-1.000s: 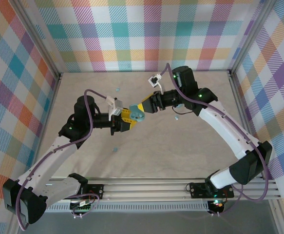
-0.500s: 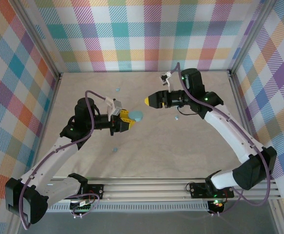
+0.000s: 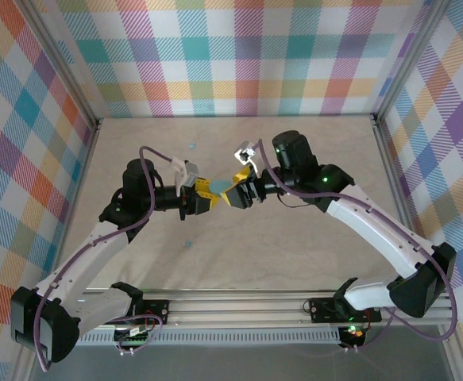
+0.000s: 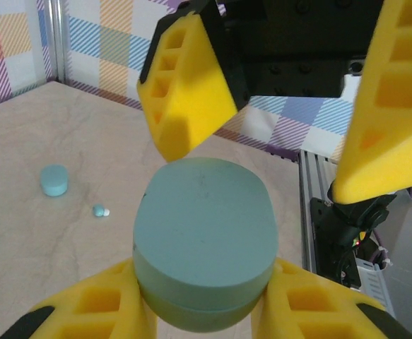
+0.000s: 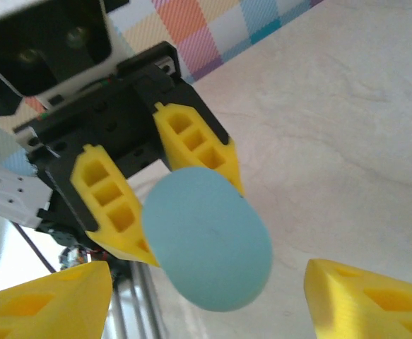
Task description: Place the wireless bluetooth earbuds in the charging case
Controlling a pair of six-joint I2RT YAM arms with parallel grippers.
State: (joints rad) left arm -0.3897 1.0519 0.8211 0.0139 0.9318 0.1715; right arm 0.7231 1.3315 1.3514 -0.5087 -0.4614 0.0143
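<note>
The charging case (image 4: 206, 247), a light-blue oval with its lid down, is held off the table by my left gripper (image 4: 204, 286), which is shut on its lower half. My right gripper (image 5: 206, 289) faces it, open, with a yellow finger (image 5: 365, 300) on either side of the case (image 5: 206, 240) and a gap to each. In the top view both grippers meet mid-table, left (image 3: 209, 198) and right (image 3: 236, 194), around the case (image 3: 224, 191). One tiny pale-blue earbud (image 4: 101, 210) lies on the table beyond; another (image 3: 187, 244) lies nearer the front.
A small round light-blue piece (image 4: 54, 180) sits on the table near the first earbud. Another small blue bit (image 3: 191, 146) lies toward the back left. Checked walls and metal frame rails (image 3: 390, 159) close in the tabletop.
My right gripper left the case, drew back to the right, then returned to it with its jaws wider. The left gripper kept its hold and barely moved.
</note>
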